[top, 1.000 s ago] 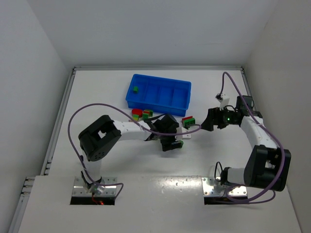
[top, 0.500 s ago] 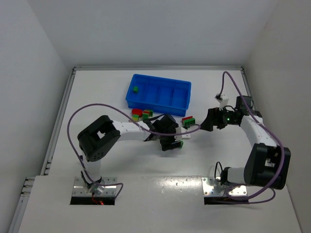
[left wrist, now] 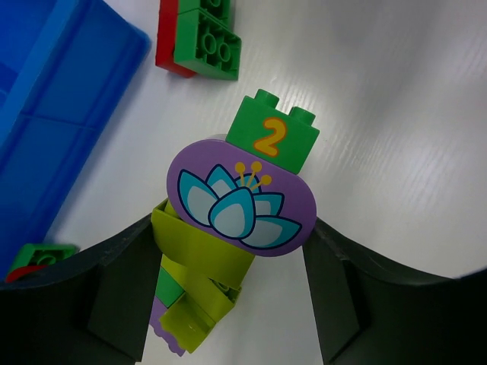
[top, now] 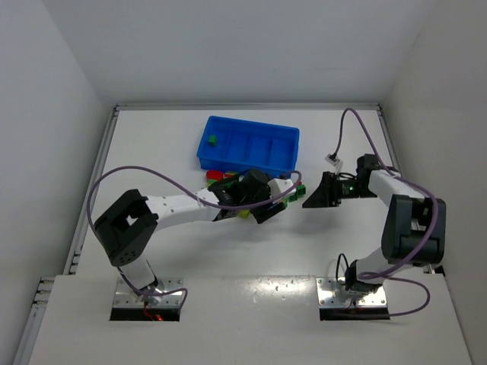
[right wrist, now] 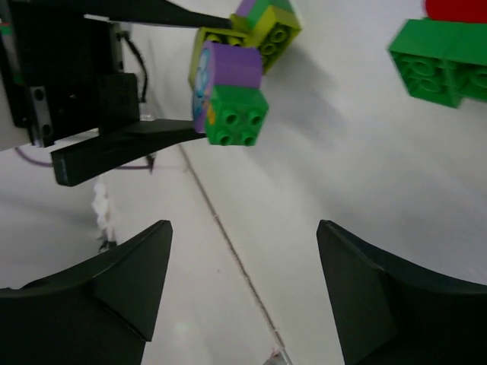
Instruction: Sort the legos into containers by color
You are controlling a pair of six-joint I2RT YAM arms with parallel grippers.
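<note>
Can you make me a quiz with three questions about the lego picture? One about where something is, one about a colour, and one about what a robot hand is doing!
1. Where in the blue tray does the single brick lie, seen from the top camera?
A. the left end compartment
B. the right end compartment
C. a middle compartment

2. What colour is the brick with the number 2?
A. red
B. green
C. purple

3. How is the right gripper?
A. shut on a red brick
B. shut on nothing
C. open, holding nothing

Answers:
1 A: the top view shows the single brick at the tray's left end, with no bricks in the other compartments.
2 B: the left wrist view shows a yellow 2 on a green brick.
3 C: its fingers stand wide apart with only table between them.
</note>
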